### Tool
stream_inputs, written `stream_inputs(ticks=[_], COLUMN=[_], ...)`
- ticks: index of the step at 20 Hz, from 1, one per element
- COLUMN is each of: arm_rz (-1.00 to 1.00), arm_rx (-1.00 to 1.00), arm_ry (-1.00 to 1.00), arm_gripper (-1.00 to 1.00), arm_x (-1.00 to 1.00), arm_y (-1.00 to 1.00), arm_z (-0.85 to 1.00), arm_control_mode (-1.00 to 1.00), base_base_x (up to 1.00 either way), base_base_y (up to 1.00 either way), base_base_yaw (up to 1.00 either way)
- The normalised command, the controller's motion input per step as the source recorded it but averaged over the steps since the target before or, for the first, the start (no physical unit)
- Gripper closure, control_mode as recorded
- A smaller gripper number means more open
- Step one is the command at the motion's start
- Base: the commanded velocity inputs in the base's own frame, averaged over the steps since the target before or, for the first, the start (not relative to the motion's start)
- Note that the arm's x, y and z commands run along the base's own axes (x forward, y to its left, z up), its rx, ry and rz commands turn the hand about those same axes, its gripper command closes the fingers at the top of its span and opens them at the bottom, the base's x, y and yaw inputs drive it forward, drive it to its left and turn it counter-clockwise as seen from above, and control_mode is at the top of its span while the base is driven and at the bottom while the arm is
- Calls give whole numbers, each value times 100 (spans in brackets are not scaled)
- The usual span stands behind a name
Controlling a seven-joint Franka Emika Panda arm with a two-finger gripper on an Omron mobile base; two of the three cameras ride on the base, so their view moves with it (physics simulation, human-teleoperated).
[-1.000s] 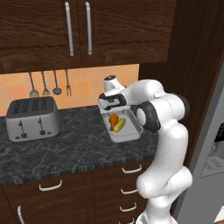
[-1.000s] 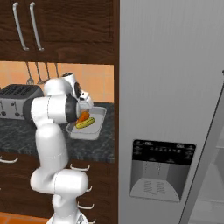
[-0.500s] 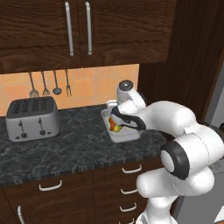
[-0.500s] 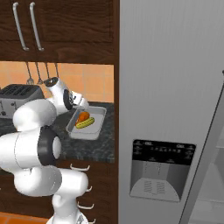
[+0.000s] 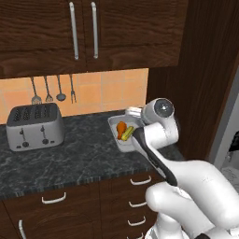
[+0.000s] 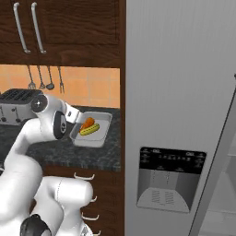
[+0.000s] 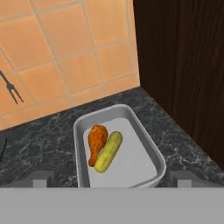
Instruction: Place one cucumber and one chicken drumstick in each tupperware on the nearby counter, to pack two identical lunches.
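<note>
One tupperware (image 7: 146, 141) stands on the counter (image 7: 43, 135) at its right end, beside the dark wooden side panel. Inside it a chicken drumstick (image 7: 96, 139) and a cucumber (image 7: 108, 152) lie side by side, touching. My gripper (image 7: 112, 178) hangs open just above the tray's near end, with nothing between its fingertips (image 7: 43, 177). From the left base view the tupperware (image 5: 112, 127) shows the drumstick (image 5: 121, 128) and cucumber (image 5: 127, 133), with the gripper (image 5: 133, 113) over it. The right base view gives the same tupperware (image 6: 94, 139), drumstick (image 6: 86, 122), cucumber (image 6: 90, 130) and gripper (image 6: 75, 120).
A silver toaster (image 5: 33, 127) stands at the counter's left, and utensils (image 5: 51, 91) hang on the orange tiled wall. A tall dark panel (image 5: 196, 70) and a grey fridge (image 6: 184, 115) close off the right. Upper cabinets hang overhead, and drawers (image 5: 56, 198) sit below the counter.
The arm has folded down and forward, its elbow swinging low toward the front. The hand has drawn back a little from above the tray, staying open. The food has not moved.
</note>
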Motion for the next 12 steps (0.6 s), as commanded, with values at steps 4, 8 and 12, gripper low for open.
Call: stream_inputs(ticks=[4,8,12], arm_rz=[0,-2,-8], arm_rx=[22,11,4], arm_ry=[14,21,14], arm_gripper=[-100,-100,-100], arm_x=[-100,-100,-50], arm_y=[3,-1,-10], arm_z=[100,76,14], arm_control_mode=[-100,-100,100], base_base_x=[0,0,-50], base_base_y=[0,0,-16], base_base_yaw=[0,0,-19])
